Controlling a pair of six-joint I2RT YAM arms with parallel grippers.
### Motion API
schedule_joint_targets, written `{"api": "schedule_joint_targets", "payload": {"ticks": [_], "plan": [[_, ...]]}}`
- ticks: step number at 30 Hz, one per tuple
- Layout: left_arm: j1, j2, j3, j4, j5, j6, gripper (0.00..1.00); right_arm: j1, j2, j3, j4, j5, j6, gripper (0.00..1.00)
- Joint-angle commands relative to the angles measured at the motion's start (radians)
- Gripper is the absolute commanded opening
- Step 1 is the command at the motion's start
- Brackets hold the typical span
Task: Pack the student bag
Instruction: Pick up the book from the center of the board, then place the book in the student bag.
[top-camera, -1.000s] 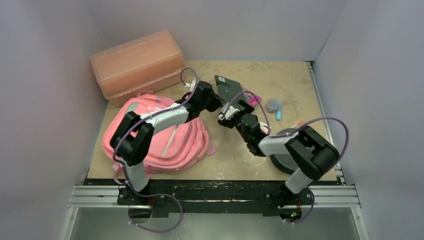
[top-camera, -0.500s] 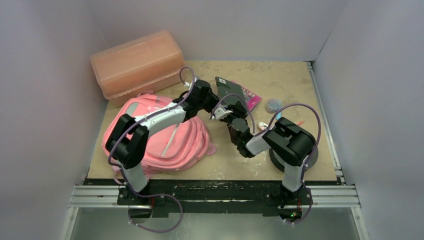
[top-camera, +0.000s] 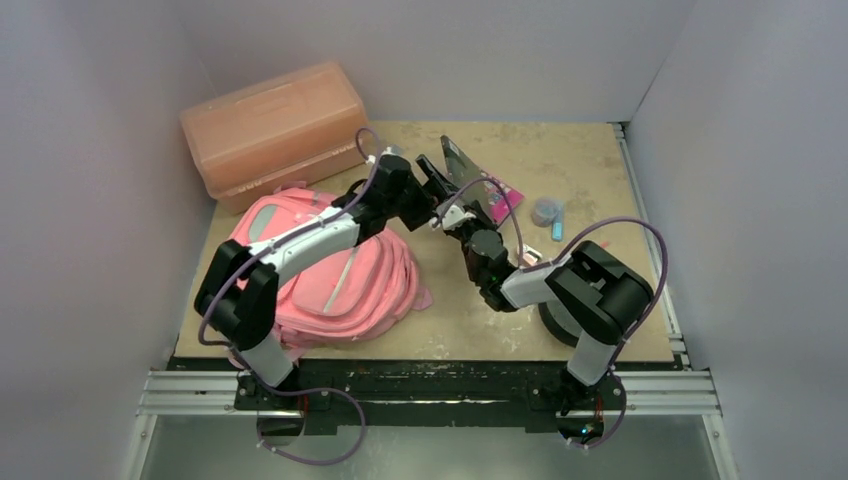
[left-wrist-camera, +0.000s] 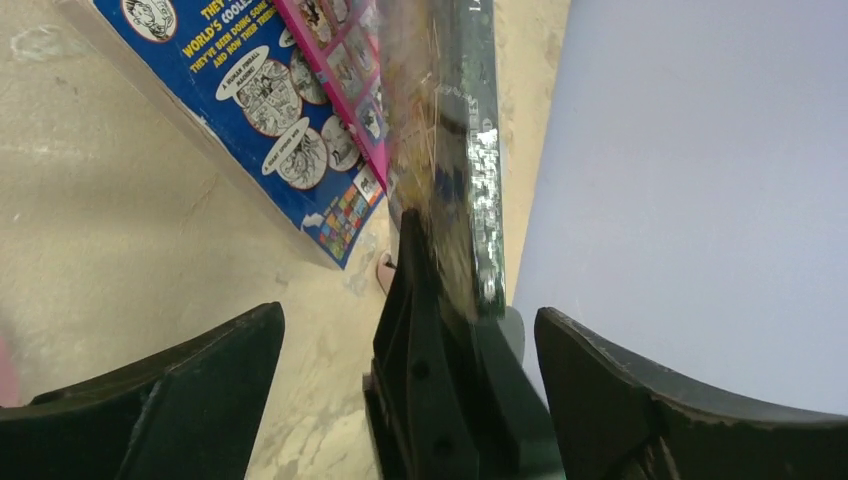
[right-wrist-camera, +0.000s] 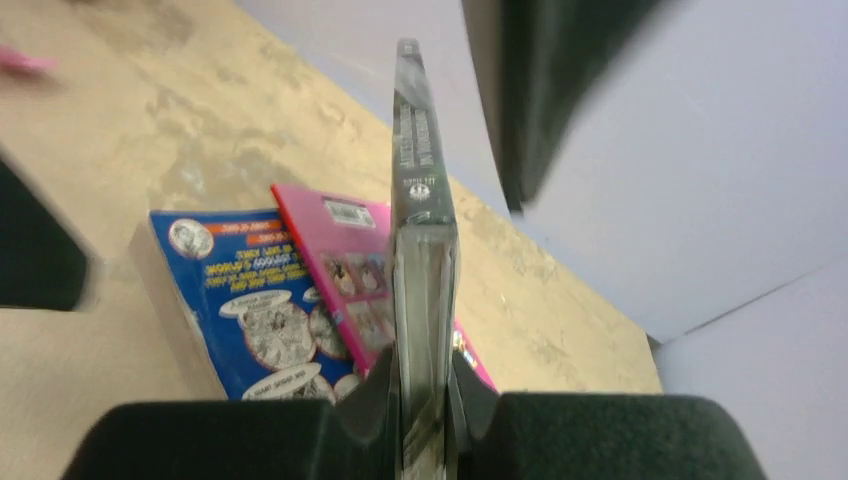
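The right hand (right-wrist-camera: 425, 392) is gripping a thin dark book (right-wrist-camera: 422, 190) by its lower edge, fingers pressing on both faces and holding it upright, edge-on to both wrist cameras. Small pale lettering is running along the book's narrow edge, but it is too blurred to read. The left hand (left-wrist-camera: 405, 318) is standing wide open, its two fingers (left-wrist-camera: 160, 395) flanking the book and the right hand's fingers without touching either.

Just behind the held book, two paperbacks, one blue and one pink, are lying flat on the worktop (top-camera: 580, 160). The blue one is showing yellow headline lettering in which "WORLD'S" is coming through clearly, above cartoon drawings with speech bubbles whose words are too small to make out. The pink one is carrying a white barcode label and rows of tiny pictures.

The student bag (top-camera: 370, 290) is lying on the left side of the worktop, under the left arm and well apart from the book. A salmon-orange plastic box (top-camera: 275, 125) is sitting behind it, against the back wall.
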Motion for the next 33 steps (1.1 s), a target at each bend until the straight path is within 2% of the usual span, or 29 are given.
{"api": "schedule_joint_targets", "payload": {"ticks": [1,4,6,7,8,11,14,18,20,27,33], "plan": [[0.024,-0.2,-0.01,-0.066,0.001,0.167,0.98,-0.039,-0.063,0.002,0.107,0.12,0.156,0.0],[0.025,-0.295,-0.013,-0.176,-0.063,0.338,0.99,-0.079,-0.136,0.033,-0.071,0.099,0.34,0.0],[0.025,-0.333,0.016,-0.315,-0.113,0.455,0.98,-0.137,-0.213,0.047,-0.226,-0.026,0.403,0.0],[0.025,-0.344,0.028,-0.381,-0.132,0.512,0.98,-0.174,-0.253,0.058,-0.303,-0.109,0.63,0.0],[0.023,-0.355,0.03,-0.433,-0.138,0.562,0.97,-0.211,-0.281,0.074,-0.371,-0.184,0.727,0.0],[0.005,-0.39,-0.005,-0.538,-0.127,0.666,0.95,-0.266,-0.328,0.149,-0.544,-0.372,0.85,0.0],[-0.061,-0.416,-0.049,-0.61,-0.152,0.722,0.92,-0.294,-0.372,0.212,-0.649,-0.478,0.957,0.0],[-0.214,-0.405,-0.067,-0.666,-0.269,0.785,0.9,-0.318,-0.426,0.257,-0.749,-0.543,1.123,0.0],[-0.277,-0.367,-0.057,-0.702,-0.326,0.808,0.89,-0.332,-0.442,0.287,-0.809,-0.586,1.18,0.0],[-0.371,-0.192,0.044,-0.87,-0.456,0.875,0.79,-0.392,-0.486,0.267,-0.917,-0.781,1.331,0.0],[-0.399,-0.119,0.031,-0.887,-0.412,0.904,0.75,-0.413,-0.57,0.197,-0.957,-0.811,1.325,0.0]]}}
